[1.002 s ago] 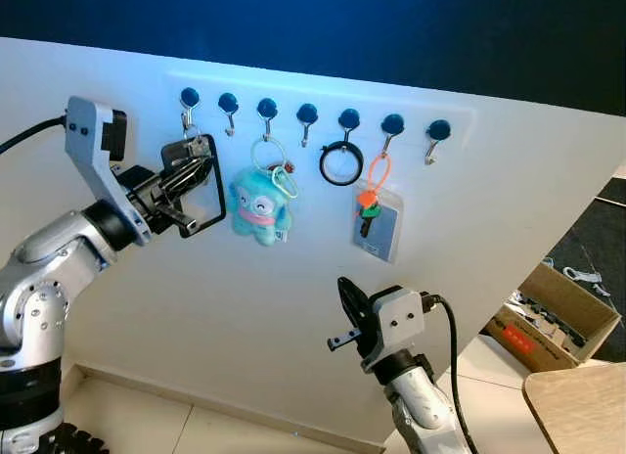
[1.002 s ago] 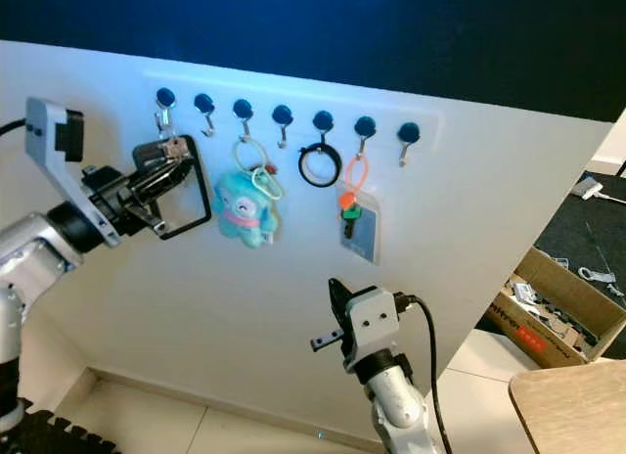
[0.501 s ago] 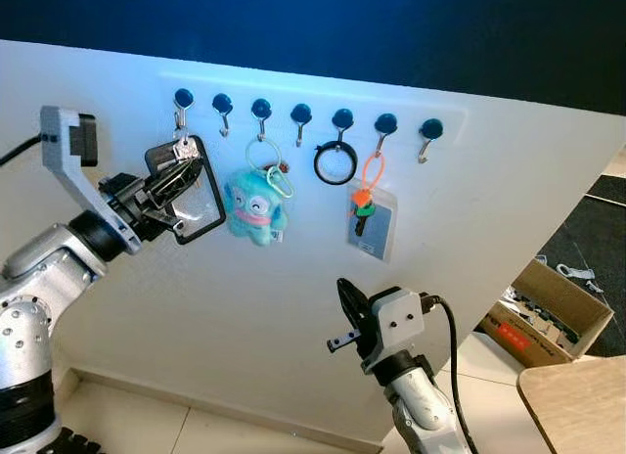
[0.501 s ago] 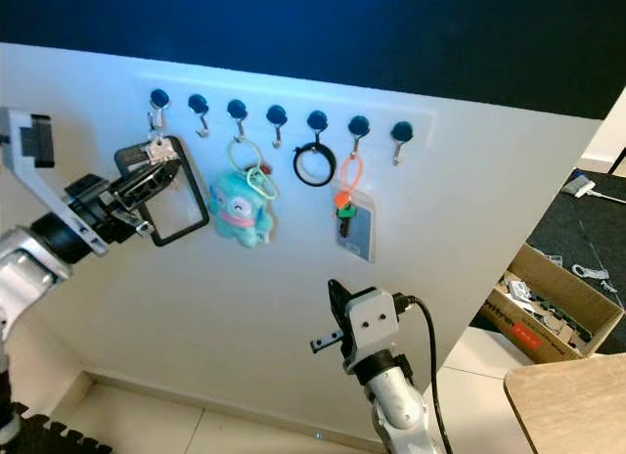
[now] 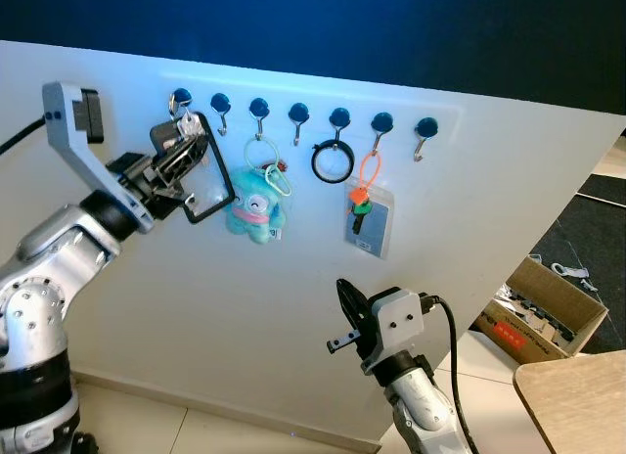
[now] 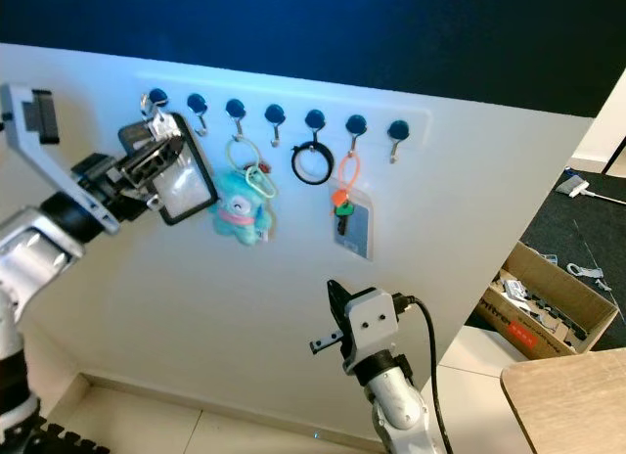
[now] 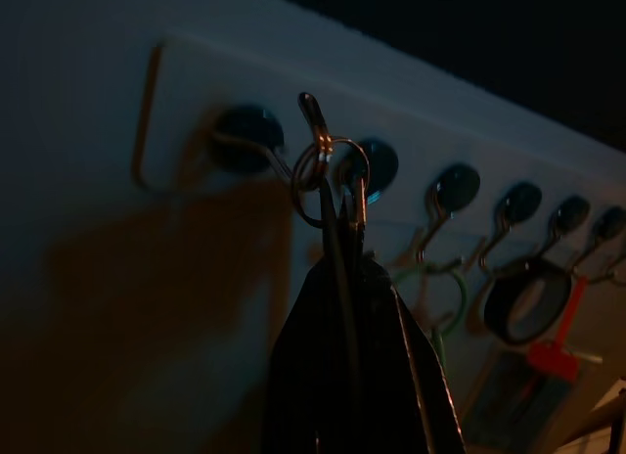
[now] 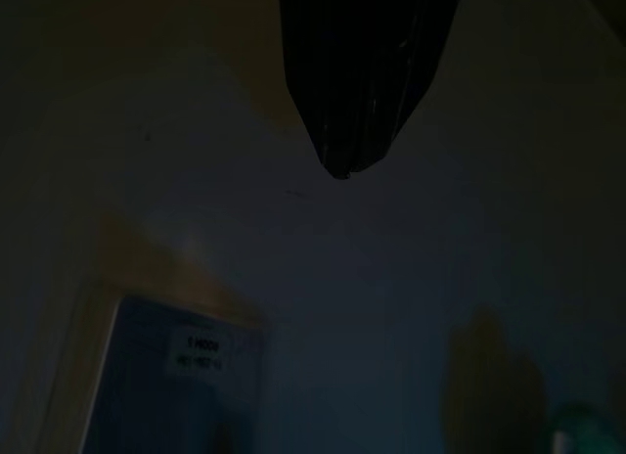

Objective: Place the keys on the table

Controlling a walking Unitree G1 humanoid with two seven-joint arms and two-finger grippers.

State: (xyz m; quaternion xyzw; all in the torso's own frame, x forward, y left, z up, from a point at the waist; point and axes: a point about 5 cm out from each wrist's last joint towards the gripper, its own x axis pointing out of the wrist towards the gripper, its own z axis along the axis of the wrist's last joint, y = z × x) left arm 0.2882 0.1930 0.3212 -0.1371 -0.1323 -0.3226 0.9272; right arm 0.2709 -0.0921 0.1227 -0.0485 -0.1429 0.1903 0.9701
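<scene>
White wall panel [image 5: 293, 278] carried a row of blue-knobbed hooks [image 5: 298, 113] under a dark upper wall. At the far left hook [image 5: 180, 104], the left claw [image 5: 192, 149] was clenched on the keys [image 5: 182, 131], whose ring [image 7: 328, 170] sat at that hook, a black-framed tag [image 5: 207, 185] dangling just below the fingers. The right claw [image 5: 346, 302] hung low, its fingers pressed together. A wooden bench [image 5: 577, 395] corner showed at lower right.

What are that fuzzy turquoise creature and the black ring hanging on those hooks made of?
The turquoise creature looks like soft plush fabric: fuzzy, matte surface, rounded stuffed shape. The black ring looks like smooth rubber or plastic: even dark surface, slight sheen; which one is unclear. The hooks look like bare metal wire, catching glints.
</scene>
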